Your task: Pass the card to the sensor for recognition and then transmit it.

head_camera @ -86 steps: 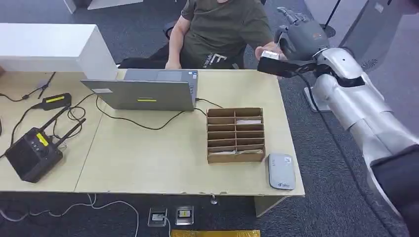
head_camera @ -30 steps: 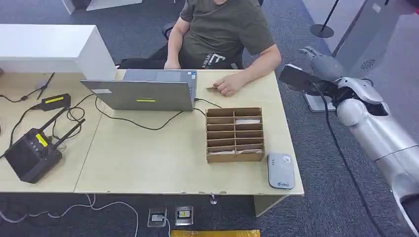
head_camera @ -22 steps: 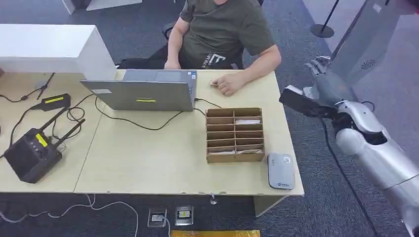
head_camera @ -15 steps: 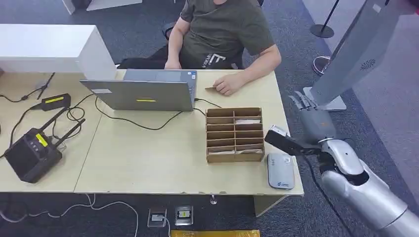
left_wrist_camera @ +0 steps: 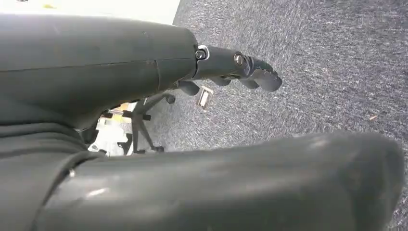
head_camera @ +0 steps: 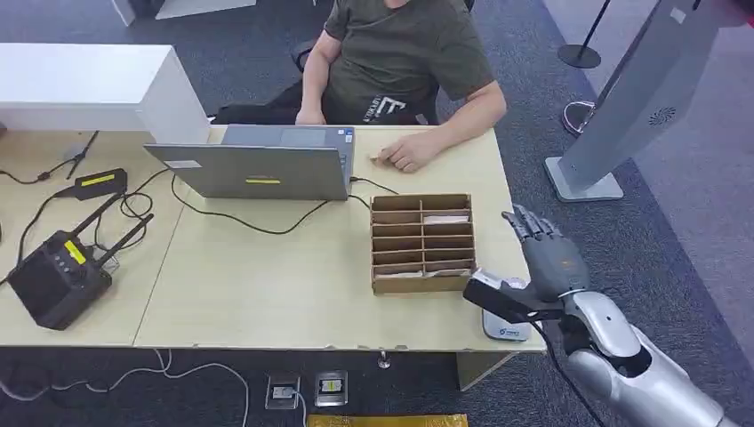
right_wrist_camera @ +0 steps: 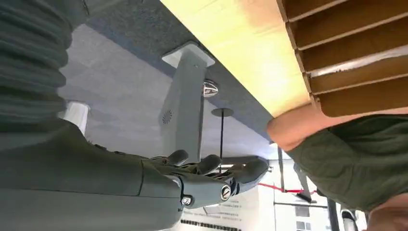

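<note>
The bench (head_camera: 267, 285), pale wood, is carrying everything, and the cardboard sorter (head_camera: 423, 243) near its right end is serving as the landmark. A person (head_camera: 400, 53) in an olive shirt is sitting at the far edge beyond the sorter, one hand (head_camera: 411, 153) resting on the bench just behind it with a small card (head_camera: 383, 157) showing at the fingertips; whether the card is being pinched or just lying under them is not clear. A grey pedestal stand (head_camera: 622, 107) is standing on the carpet well to the right of the sorter. An open laptop (head_camera: 267, 160) is sitting to the left of the sorter, a dark cable running between them. A black radio unit with antennas (head_camera: 60, 271) is lying far to the left of the sorter. The right robot hand (head_camera: 544, 253) is hovering just right of the sorter, at the bench's right edge, fingers spread and straight, gripping nothing. The sorter itself is showing two columns of slots, with pale cards lying in a few. The grey card sensor (head_camera: 505, 310) is lying flat just right of the sorter's near corner, partly hidden under the wrist's dark camera block. The left robot hand (left_wrist_camera: 240, 72) is hanging over grey carpet, dark fingers held out nearly straight, nothing in them.
</note>
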You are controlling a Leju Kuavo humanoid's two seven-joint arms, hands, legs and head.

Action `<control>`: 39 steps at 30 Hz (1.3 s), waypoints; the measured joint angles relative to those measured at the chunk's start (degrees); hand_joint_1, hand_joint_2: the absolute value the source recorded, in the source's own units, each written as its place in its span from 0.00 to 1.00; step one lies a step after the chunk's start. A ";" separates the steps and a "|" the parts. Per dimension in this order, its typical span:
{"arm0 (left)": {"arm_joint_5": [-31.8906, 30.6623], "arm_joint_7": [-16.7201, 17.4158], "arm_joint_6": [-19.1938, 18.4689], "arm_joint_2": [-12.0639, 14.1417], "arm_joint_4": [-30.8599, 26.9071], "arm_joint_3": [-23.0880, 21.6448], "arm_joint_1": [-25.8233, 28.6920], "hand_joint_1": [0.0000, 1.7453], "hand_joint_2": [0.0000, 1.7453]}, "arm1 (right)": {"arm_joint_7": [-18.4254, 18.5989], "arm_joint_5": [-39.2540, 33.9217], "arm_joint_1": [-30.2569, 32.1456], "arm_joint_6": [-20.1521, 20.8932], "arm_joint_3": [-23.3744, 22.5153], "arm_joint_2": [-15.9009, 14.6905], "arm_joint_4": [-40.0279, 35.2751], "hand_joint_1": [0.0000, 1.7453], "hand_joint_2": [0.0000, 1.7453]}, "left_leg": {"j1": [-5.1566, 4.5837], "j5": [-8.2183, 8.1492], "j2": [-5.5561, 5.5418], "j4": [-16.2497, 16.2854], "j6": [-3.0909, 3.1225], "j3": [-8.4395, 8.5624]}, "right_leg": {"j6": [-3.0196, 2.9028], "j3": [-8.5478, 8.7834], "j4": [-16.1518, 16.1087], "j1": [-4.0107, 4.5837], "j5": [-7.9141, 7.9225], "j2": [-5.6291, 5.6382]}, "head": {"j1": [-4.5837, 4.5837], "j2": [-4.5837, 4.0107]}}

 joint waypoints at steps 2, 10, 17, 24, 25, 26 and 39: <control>0.00 0.00 -0.09 -0.07 0.00 0.00 -0.03 0.00 0.00 | 0.31 0.37 0.39 0.50 0.00 0.26 -0.35 0.00 1.00 | 0.00 0.00 0.00 0.00 0.00 0.00 | 0.00 0.00 0.00 0.00 0.00 -0.01 | 0.00 0.00; 0.30 0.00 -0.37 -0.22 0.00 0.04 -0.03 0.00 0.00 | 0.83 2.21 1.05 2.65 0.02 1.88 -0.90 0.00 1.00 | 0.00 0.00 0.00 0.00 0.00 0.00 | 0.00 0.01 0.01 0.00 0.00 0.00 | 0.02 0.00; 0.46 -0.20 -0.61 -0.22 0.00 0.07 -0.12 0.00 0.00 | 1.03 3.85 1.05 4.31 0.04 5.39 -0.85 0.00 1.00 | 0.00 0.01 0.00 -0.01 0.00 0.00 | 0.00 0.01 0.01 0.00 0.00 -0.01 | 0.00 0.00; 0.46 -0.20 -0.92 -0.05 0.00 0.07 -0.25 0.00 0.00 | 1.35 4.68 1.08 4.07 0.04 8.04 -0.61 0.00 1.00 | 0.00 0.01 0.00 -0.01 0.00 0.00 | 0.00 0.01 0.01 0.00 0.00 -0.01 | 0.02 0.00; 0.46 -0.20 -0.92 -0.05 0.00 0.07 -0.27 0.00 0.00 | 1.35 4.68 1.08 4.02 0.02 8.28 -0.50 0.00 1.00 | 0.00 0.01 0.00 -0.01 0.00 0.00 | 0.00 0.01 0.01 0.00 0.00 -0.01 | 0.00 0.00; 0.46 -0.20 -0.92 -0.02 0.00 0.07 -0.27 0.00 0.00 | 1.36 4.72 1.08 4.00 0.02 8.57 -0.40 0.00 1.00 | 0.00 0.01 0.00 -0.01 0.00 0.00 | 0.00 0.01 0.01 0.00 0.00 -0.01 | 0.02 0.00; 0.46 -0.33 -1.49 0.13 0.00 0.07 -0.27 0.00 0.00 | 1.70 6.17 1.27 3.70 -0.17 9.99 0.15 0.00 1.00 | 0.00 0.00 0.00 -0.01 0.00 0.00 | 0.00 0.00 0.01 0.00 0.00 -0.01 | 0.02 0.00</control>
